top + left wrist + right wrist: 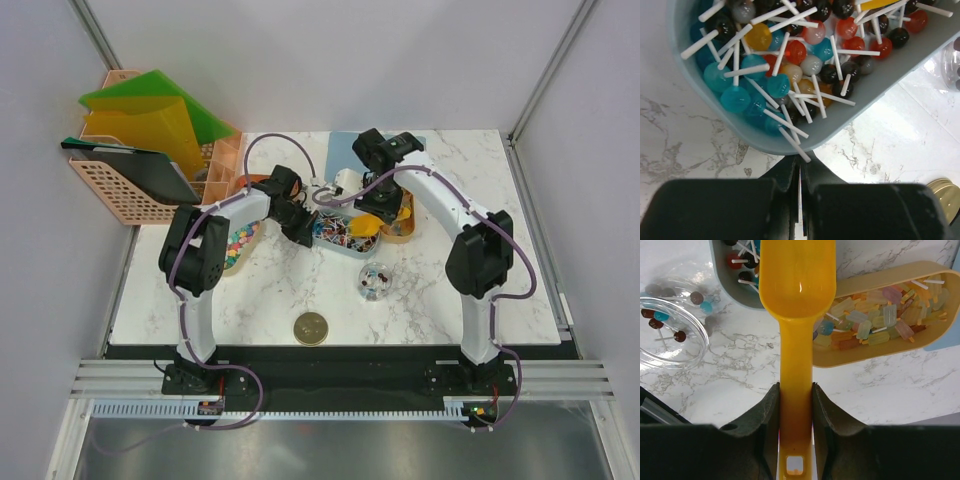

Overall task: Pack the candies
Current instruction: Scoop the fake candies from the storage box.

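Observation:
Small lollipops [790, 55] with white sticks fill a light blue tray [333, 247]. My left gripper [800, 162] is shut at that tray's near rim [740, 135], its tips tucked under the edge. Pastel candies [880, 320] lie in a yellow tray [880, 352]. My right gripper [796, 390] is shut on the handle of the orange scoop [799, 280]. The scoop's bowl is empty and hangs over the light blue tray. A clear jar [670, 335] holds a few lollipops; it shows in the top view [375, 282] in front of the trays.
A third tray of coloured candies [240, 245] lies under the left arm. A round gold lid [310, 327] lies near the front edge, also in the left wrist view [945, 197]. A pink basket with folders [150, 160] stands at the back left.

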